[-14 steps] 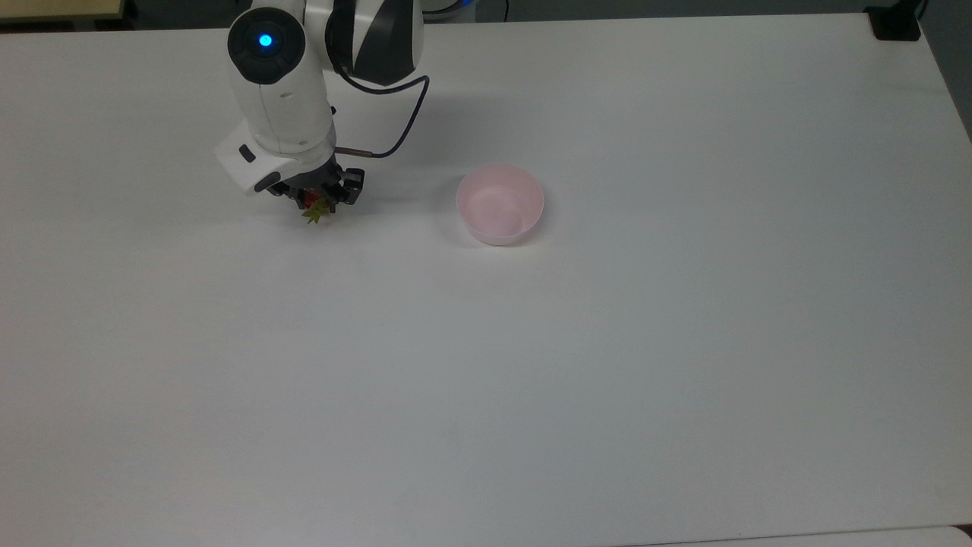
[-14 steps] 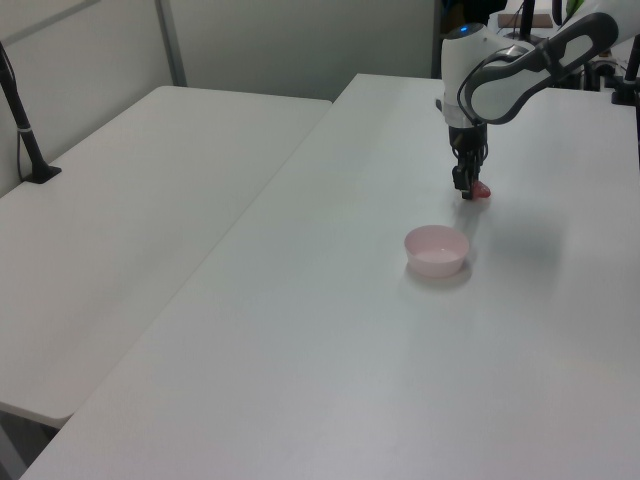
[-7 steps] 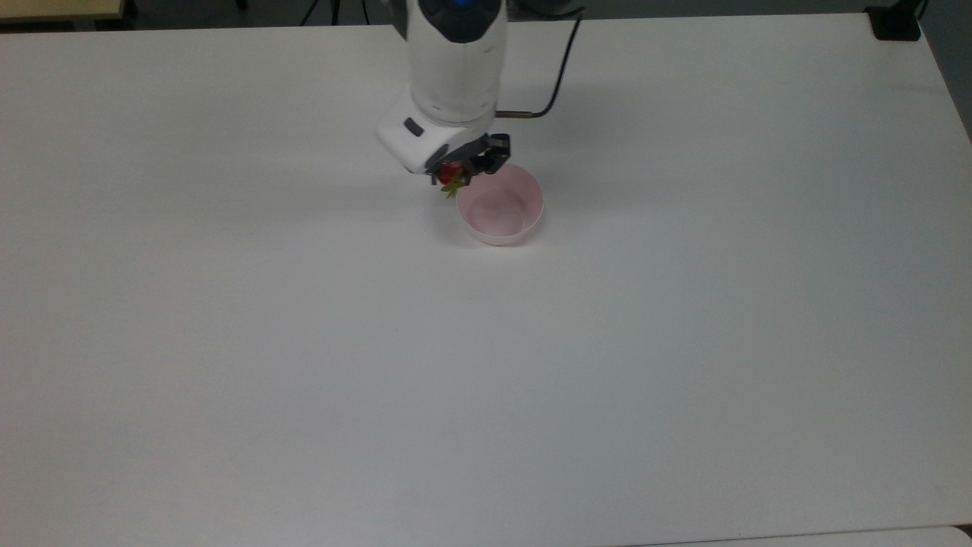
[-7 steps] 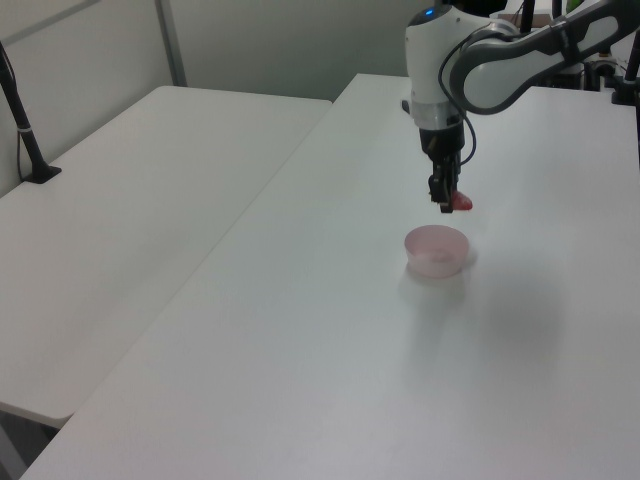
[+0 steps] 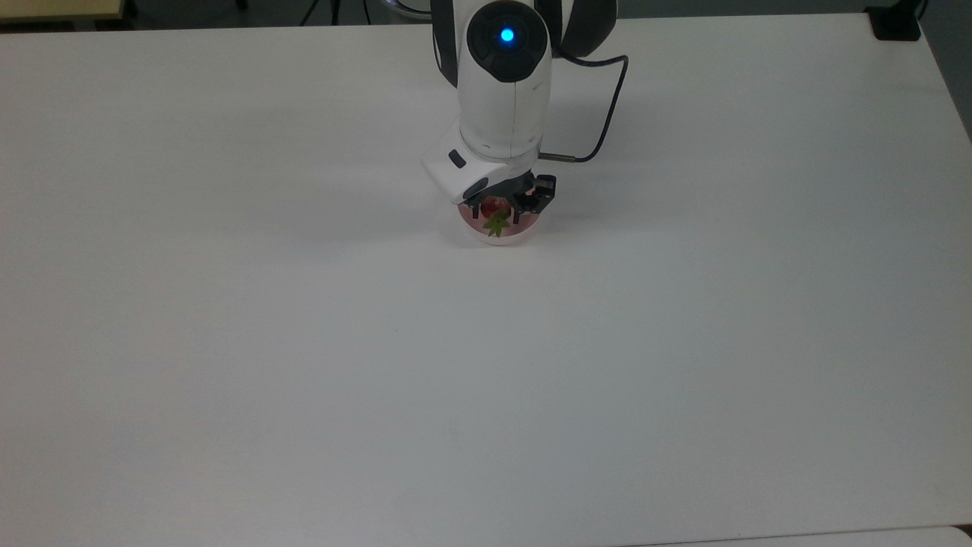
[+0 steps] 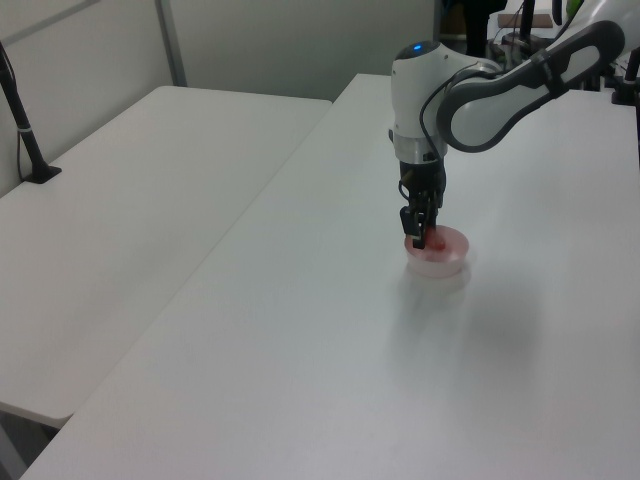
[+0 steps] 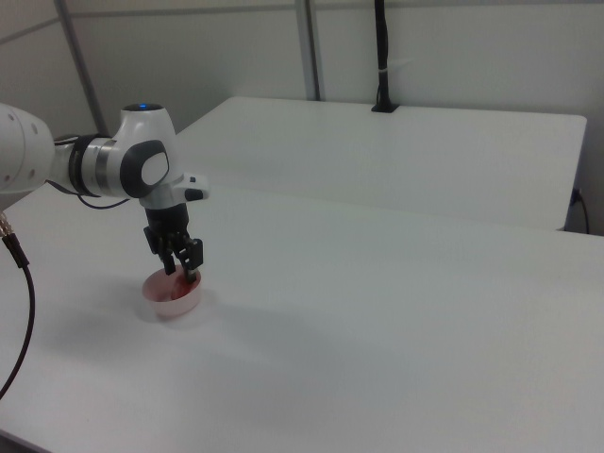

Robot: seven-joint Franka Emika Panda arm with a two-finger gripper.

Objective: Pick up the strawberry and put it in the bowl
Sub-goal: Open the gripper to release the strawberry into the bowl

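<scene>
Swung over the bowl [image 5: 499,232], hand [image 5: 503,213] opens to release the strawberry [image 5: 495,207]; top view shows its green cap.

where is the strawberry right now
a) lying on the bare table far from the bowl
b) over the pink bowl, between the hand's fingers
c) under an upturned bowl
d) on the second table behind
b: in the top view the strawberry, red with its green cap showing, sits between the fingers of the hand directly over the pink bowl; the left view also has the hand lowered at the bowl.
</scene>
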